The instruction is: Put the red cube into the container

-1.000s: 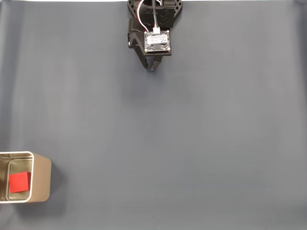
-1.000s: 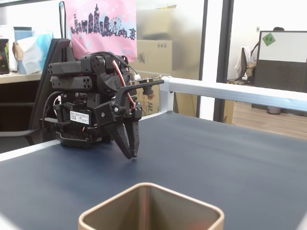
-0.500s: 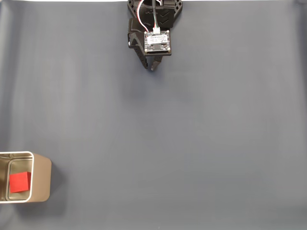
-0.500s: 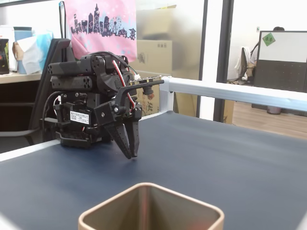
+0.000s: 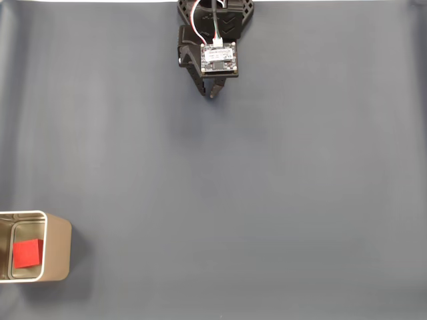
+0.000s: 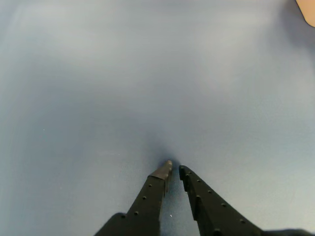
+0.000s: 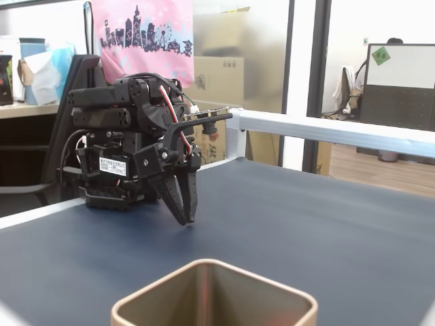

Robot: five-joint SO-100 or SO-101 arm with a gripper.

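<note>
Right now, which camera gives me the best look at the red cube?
The fixed view from above: the red cube lies in plain sight inside the container, at lower left. The low fixed view shows the container's rim and inner walls with a faint reddish reflection. The wrist view shows a pale corner at top right.

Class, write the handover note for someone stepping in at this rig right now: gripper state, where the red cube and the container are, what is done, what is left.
Gripper: empty, jaws nearly shut with only a thin gap, folded back near the arm's base at the top edge of the top-down fixed view, tips low over the mat.
Red cube: inside the container, lying on its floor.
Container: upright at the lower left edge of the mat in the top-down fixed view, far from the gripper.
Done: the cube is in the container.
Left: nothing on the placing itself, as far as these views show.
</note>
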